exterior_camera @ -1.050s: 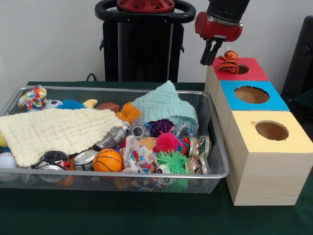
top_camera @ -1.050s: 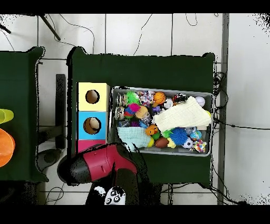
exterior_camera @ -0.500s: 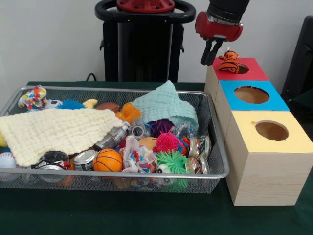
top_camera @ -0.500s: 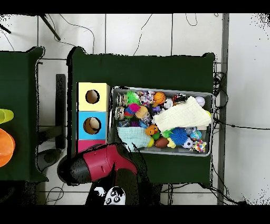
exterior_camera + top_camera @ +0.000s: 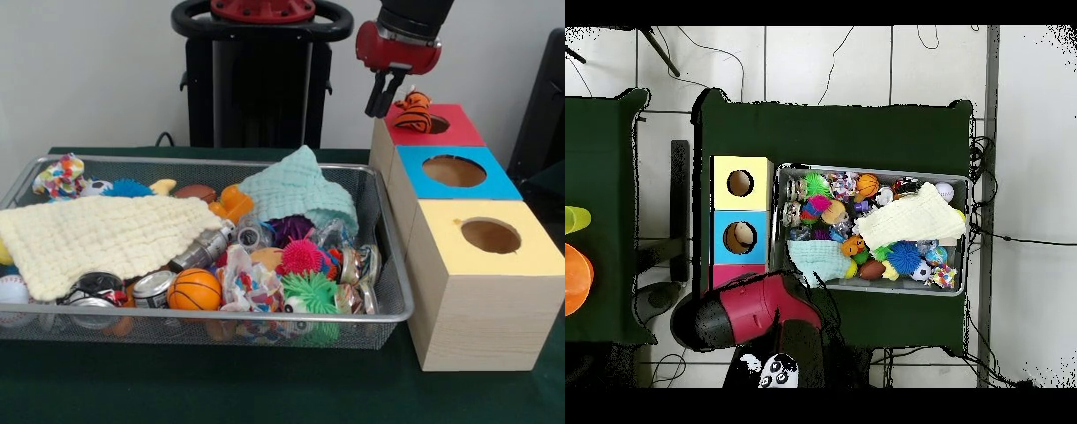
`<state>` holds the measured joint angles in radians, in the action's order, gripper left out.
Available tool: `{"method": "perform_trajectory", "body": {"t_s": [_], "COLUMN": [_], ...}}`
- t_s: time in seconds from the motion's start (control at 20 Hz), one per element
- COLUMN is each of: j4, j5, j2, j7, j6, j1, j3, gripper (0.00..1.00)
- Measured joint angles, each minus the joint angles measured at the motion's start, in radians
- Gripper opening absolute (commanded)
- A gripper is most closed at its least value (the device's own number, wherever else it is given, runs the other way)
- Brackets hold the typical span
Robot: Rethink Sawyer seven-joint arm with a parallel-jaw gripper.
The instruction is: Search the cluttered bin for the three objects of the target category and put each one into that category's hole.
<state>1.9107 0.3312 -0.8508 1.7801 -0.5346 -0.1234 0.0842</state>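
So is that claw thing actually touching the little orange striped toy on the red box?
No. In the front view the tool hangs right beside the striped toy on the red box, with a small gap showing.

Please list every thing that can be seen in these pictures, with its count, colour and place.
wire bin: one, silver, on the green table, left of the boxes
boxes: three in a row, wood with red, blue and yellow tops, one round hole each
striped toy: one, orange and black, on the red box top at its hole
cream cloth: one, over the bin's left part
mint cloth: one, at the bin's back
basketball toy: one, orange, bin's front
spiky balls: pink, green and blue, in the bin
metal cans: several, silver, bin's front
duck toy: one, orange, bin's middle
pincer: one, black fingers under a red wrist, just left of the striped toy, not gripping it
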Motion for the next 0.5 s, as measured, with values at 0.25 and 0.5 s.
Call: {"method": "perform_trajectory", "body": {"t_s": [0.25,0.5], "j4": [0.0,0.0], "j5": [0.0,0.0], "j2": [0.001,0.019], "j7": [0.0,0.0], "j6": [0.0,0.0], "j1": [-0.008,-0.038], "j3": [0.0,0.0], "gripper": [0.0,0.0]}}
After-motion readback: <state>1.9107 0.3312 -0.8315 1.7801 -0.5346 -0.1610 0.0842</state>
